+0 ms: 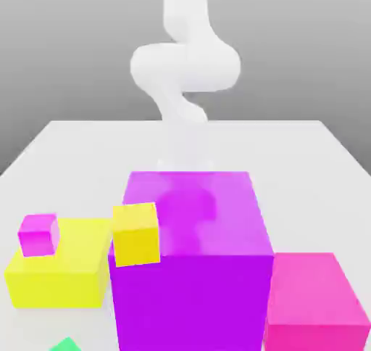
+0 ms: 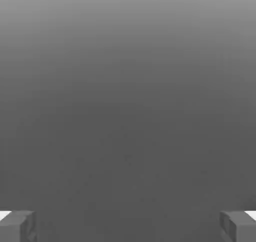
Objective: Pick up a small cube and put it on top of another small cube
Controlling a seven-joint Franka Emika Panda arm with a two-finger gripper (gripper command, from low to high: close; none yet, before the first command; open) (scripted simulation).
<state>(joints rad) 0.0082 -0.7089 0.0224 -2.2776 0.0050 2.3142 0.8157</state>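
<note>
Looking across your bench (image 1: 304,143) in the exterior view, you've got a crowd of blocks up front and the white arm (image 1: 185,63) rising behind them, its lower part hidden behind the large purple cube (image 1: 192,270), which sits dead centre and dominates the scene. Resting on top of that cube at its front corner on the exterior view's left is the small yellow cube (image 1: 135,233). Further to the exterior view's left lies a bigger yellow block (image 1: 58,273), and perched on its top is the small magenta cube (image 1: 39,234). On the exterior view's right, a pink cube (image 1: 315,302) sits just beside the purple one, lower than it. Down at the bottom edge, a sliver of green block (image 1: 65,344) peeks in, mostly cut off. Now the thing you're after, the small cyan cube: it doesn't show in either view, so its place cannot be told. Over to the hand view: your claw (image 2: 128,226) is spread wide, one grey fingertip (image 2: 17,226) at one edge of the picture and its partner at the opposite edge, with nothing between them. Beyond the fingertips the hand view shows only a plain grey surface, no block in sight.
</note>
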